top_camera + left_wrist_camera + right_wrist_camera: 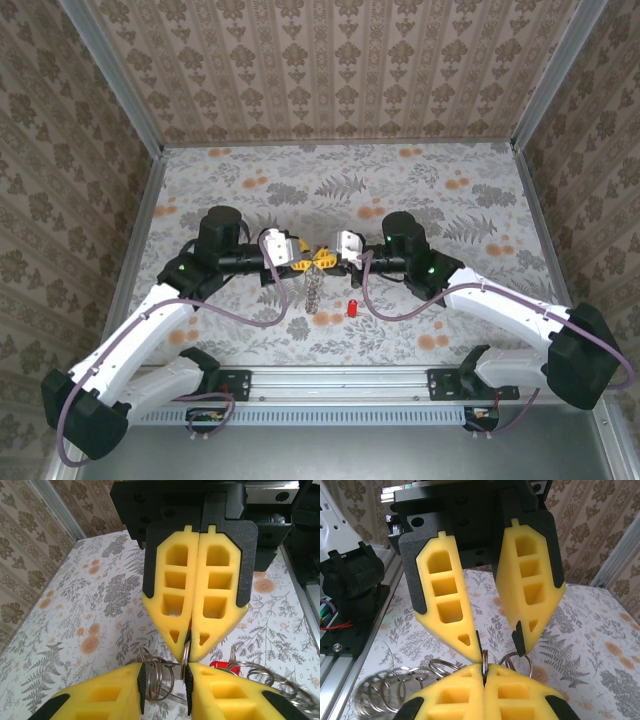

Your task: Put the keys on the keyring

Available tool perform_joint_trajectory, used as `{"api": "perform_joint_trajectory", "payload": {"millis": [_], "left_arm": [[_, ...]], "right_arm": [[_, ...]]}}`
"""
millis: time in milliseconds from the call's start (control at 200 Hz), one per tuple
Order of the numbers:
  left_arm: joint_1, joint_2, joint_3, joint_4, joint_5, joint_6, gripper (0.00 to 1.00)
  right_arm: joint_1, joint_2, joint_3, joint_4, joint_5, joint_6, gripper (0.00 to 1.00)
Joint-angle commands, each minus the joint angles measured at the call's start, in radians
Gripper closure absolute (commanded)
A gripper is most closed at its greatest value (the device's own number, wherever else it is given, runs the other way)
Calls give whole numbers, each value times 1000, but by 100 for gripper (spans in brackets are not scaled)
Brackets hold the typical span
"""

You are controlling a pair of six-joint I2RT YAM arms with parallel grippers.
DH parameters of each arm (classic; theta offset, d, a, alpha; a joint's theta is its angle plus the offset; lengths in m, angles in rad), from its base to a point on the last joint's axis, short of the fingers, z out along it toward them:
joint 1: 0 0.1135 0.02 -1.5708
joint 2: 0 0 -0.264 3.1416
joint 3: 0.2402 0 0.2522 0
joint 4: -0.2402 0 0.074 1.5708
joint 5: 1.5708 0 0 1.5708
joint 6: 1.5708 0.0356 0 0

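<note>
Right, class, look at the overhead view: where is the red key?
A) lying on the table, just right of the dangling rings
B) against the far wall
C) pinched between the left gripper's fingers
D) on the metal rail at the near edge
A: the red key lies loose on the table, just right of the lower end of the dangling rings.

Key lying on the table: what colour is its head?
Bright red; the key shows best in the top external view.

Bright, even light, faint shadows, sharp overview, nearest yellow fingers [100, 700] softly blurred.
</note>
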State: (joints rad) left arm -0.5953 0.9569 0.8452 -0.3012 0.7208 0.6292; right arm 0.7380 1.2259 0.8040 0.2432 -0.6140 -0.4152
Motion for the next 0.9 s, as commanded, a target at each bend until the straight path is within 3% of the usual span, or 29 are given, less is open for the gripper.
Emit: {"api": "perform_joint_trajectory", "payload": {"millis": [0, 170, 435, 470, 555, 785, 895], "left_arm": [[-3, 14, 27, 2, 0, -10, 73], [-14, 35, 41, -51, 36, 26, 78], [-45, 54, 50, -38, 32, 33, 78], [-48, 58, 49, -33, 31, 29, 81], [-51, 67, 52, -34, 40, 28, 100], [-44, 72, 64, -5, 55, -35, 100], [-18, 73, 62, 34, 101, -89, 100]], "right_arm": [[8, -19, 29, 43, -23, -7, 100], [10, -22, 31, 59, -17, -6, 100], [25, -26, 23, 70, 20, -5, 100], [28, -27, 20, 76, 29, -2, 100], [32, -31, 15, 87, 47, 2, 100], [31, -57, -16, 60, 98, -21, 100], [22, -84, -48, 44, 108, -35, 88]]}}
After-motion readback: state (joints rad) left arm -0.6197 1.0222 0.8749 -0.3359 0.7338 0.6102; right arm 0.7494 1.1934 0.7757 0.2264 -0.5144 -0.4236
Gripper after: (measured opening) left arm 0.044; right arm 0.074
